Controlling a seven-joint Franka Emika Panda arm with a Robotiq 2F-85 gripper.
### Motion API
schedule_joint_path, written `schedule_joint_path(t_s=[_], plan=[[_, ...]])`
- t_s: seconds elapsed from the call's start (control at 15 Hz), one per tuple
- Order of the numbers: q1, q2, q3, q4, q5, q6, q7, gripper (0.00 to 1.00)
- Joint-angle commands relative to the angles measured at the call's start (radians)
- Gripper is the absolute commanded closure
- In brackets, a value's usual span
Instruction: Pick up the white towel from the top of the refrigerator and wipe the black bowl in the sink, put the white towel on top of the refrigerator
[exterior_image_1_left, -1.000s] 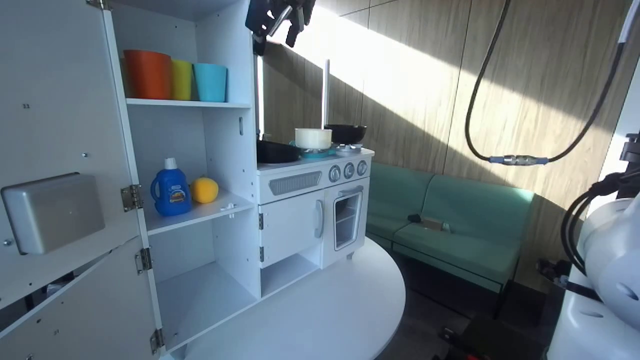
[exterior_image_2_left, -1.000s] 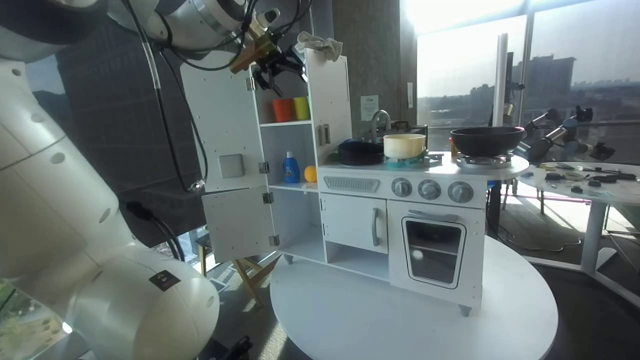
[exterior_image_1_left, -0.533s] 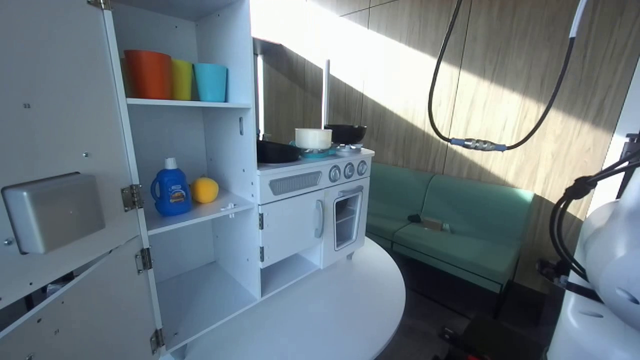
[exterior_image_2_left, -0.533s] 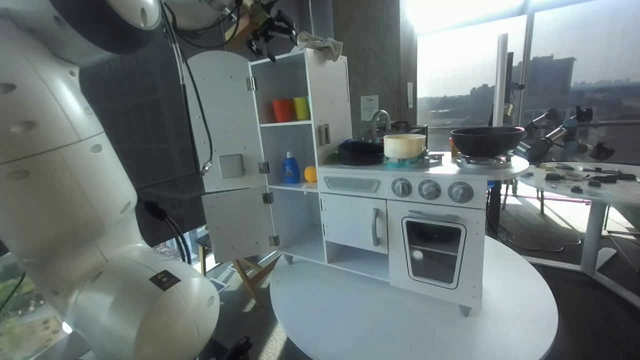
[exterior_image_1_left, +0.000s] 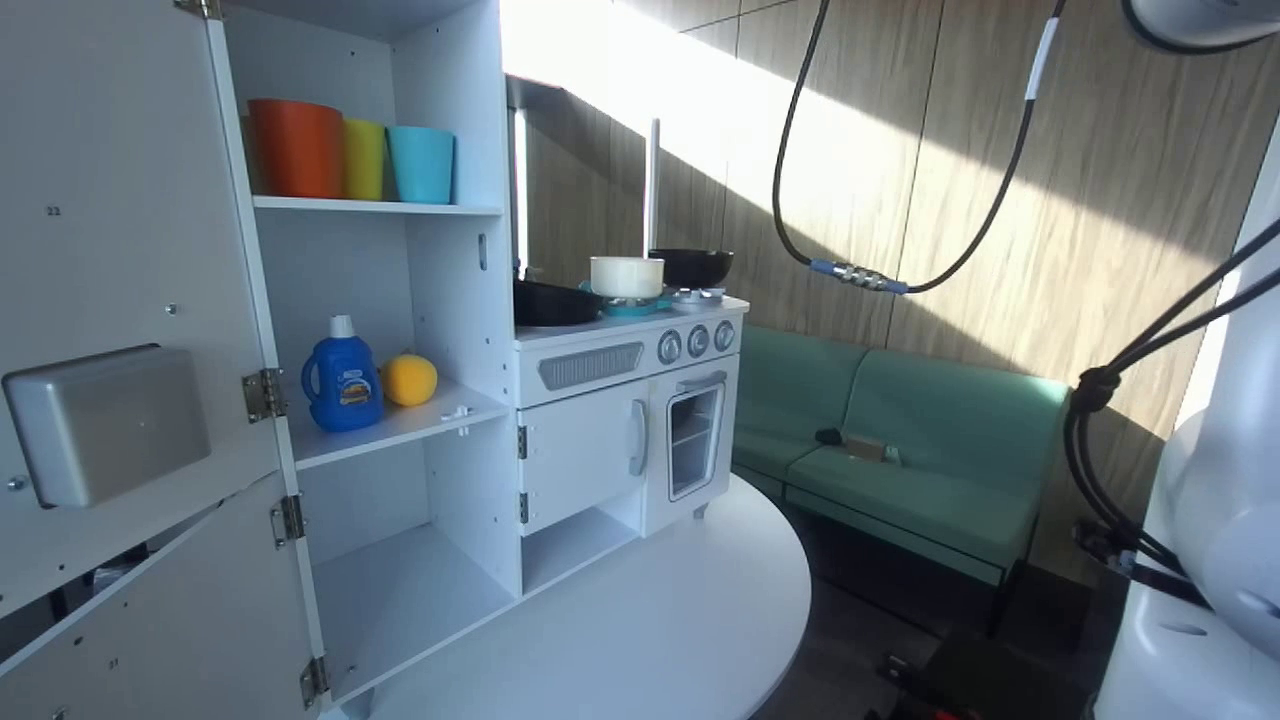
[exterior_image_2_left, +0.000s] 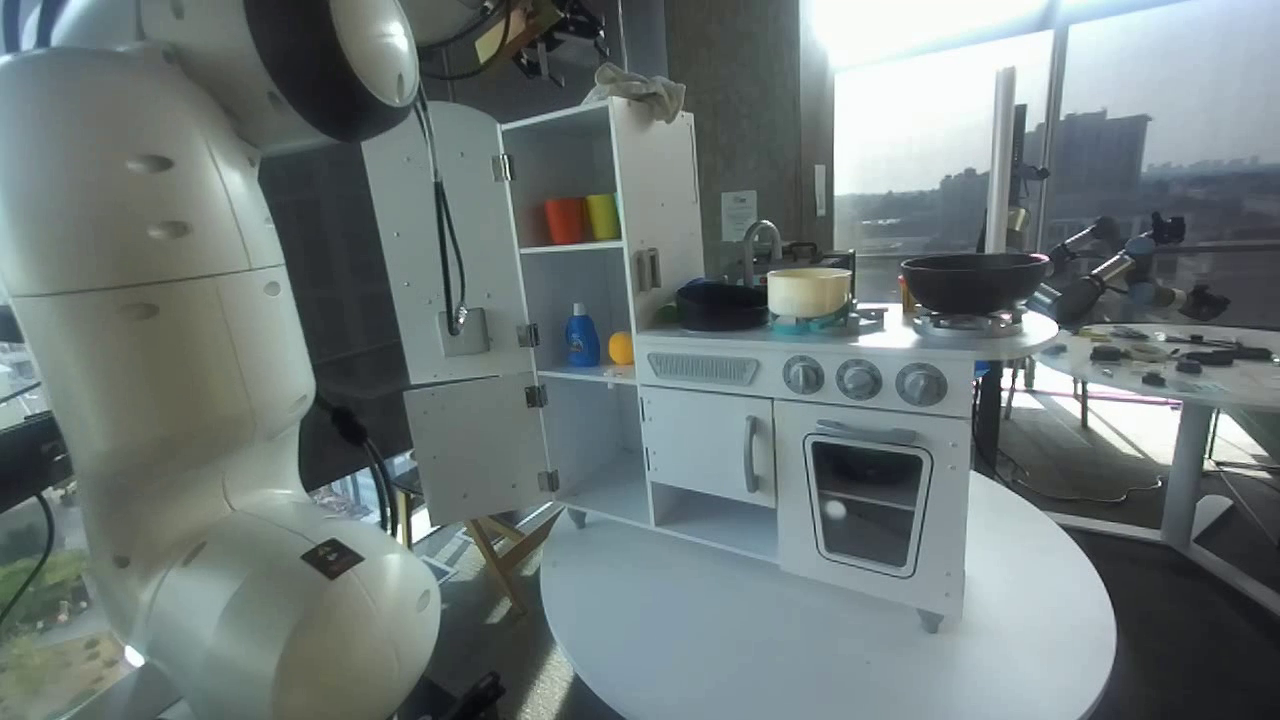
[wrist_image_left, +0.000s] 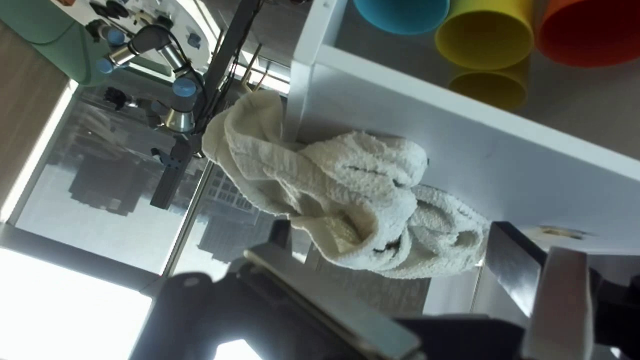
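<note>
The white towel (exterior_image_2_left: 645, 95) lies crumpled on top of the white toy refrigerator (exterior_image_2_left: 655, 190), over its edge beside the sink. In the wrist view the towel (wrist_image_left: 350, 195) shows large, just beyond my fingers. My gripper (wrist_image_left: 392, 240) is open and empty, its fingers wide apart on either side of the towel's near edge; contact cannot be told. In an exterior view the gripper (exterior_image_2_left: 568, 62) is high at the top edge, above and in front of the refrigerator top. The black bowl (exterior_image_2_left: 722, 306) sits by the faucet; it also shows in an exterior view (exterior_image_1_left: 557, 304). The sink basin is hidden.
A cream pot (exterior_image_2_left: 808, 292) and a black pan (exterior_image_2_left: 975, 284) stand on the stove. The refrigerator door (exterior_image_2_left: 445, 240) hangs open beside the arm. Orange, yellow and blue cups (exterior_image_1_left: 420, 165) stand on the upper shelf. A blue bottle (exterior_image_1_left: 345, 385) and yellow ball (exterior_image_1_left: 409, 380) are below.
My gripper has risen from in front of the upper shelf to above the refrigerator top, leaving one exterior picture at its top. The arm and its cable have shifted. The towel has not moved.
</note>
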Motion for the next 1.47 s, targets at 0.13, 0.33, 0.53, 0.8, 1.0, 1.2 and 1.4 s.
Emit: schedule_joint_path(t_s=[0.13,0.33,0.53,0.8,1.0,1.2,1.4], plan=[[0.058,0.215,-0.084,0.256,0.008,0.088,-0.009,0.0],[0.088,0.306,-0.138,0.348,0.036,0.102,-0.024,0.0],[0.073,0.367,-0.119,0.406,0.055,0.102,-0.051,0.26],[0.085,0.397,-0.114,0.452,0.06,0.095,-0.029,0.55],[0.096,0.374,-0.115,0.454,0.046,0.089,0.013,0.79],[0.109,0.331,-0.121,0.441,0.032,0.083,0.059,0.93],[0.115,0.275,-0.128,0.412,0.014,0.098,0.111,0.94]])
